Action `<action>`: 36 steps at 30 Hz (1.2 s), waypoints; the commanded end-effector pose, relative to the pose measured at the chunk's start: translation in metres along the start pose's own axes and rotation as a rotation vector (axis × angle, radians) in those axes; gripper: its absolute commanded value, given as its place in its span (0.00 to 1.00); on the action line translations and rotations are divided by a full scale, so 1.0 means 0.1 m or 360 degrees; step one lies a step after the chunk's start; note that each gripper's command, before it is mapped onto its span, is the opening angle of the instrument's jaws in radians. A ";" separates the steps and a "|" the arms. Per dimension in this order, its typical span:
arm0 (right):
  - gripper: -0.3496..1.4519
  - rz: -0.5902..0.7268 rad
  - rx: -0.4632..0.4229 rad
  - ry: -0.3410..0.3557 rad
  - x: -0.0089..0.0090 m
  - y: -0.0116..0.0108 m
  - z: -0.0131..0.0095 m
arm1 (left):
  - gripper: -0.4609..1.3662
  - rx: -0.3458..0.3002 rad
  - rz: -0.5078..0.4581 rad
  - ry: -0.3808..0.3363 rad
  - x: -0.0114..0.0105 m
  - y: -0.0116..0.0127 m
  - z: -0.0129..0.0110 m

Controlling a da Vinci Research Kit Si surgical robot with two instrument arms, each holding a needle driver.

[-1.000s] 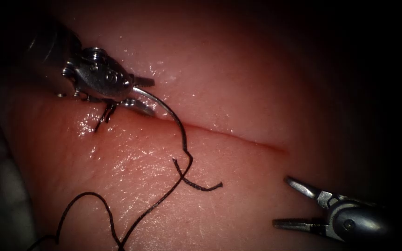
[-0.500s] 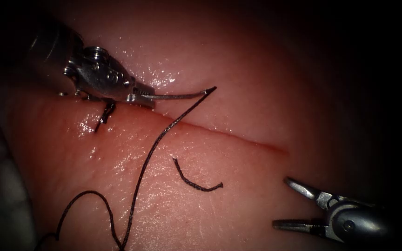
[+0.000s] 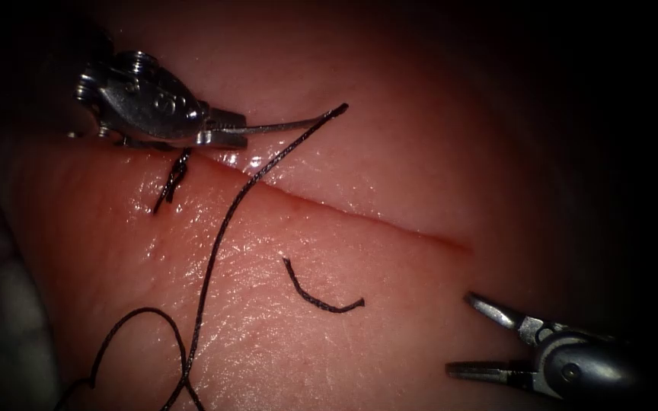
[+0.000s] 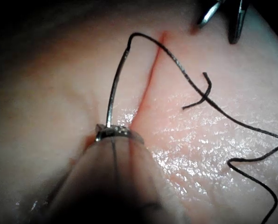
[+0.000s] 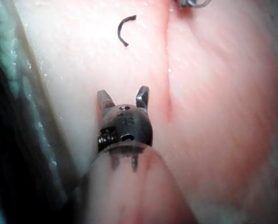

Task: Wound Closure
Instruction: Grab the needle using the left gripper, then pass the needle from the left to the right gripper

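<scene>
Above cut, left tool grips needle; right tool agape, empty; loose thread piece between.

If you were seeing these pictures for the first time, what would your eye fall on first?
First, the left arm's steel needle driver, jaws shut on one end of the curved silver needle, held clear above the pink pork-belly tissue beside its long cut. Then the dark braided thread trailing from the needle's free end across the cut. A short cut thread end lies below the cut, near the right arm's needle driver, open and holding nothing.
</scene>
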 end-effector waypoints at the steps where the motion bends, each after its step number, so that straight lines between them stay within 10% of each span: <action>1: 0.85 0.0023 0.0000 0.0004 0.000 0.000 0.000 | 0.06 0.0019 -0.0007 0.0018 0.001 0.001 -0.001; 36: 0.85 0.1087 -0.0588 0.0054 0.039 0.051 0.011 | 0.06 0.0384 -0.0775 0.0346 0.027 0.059 -0.023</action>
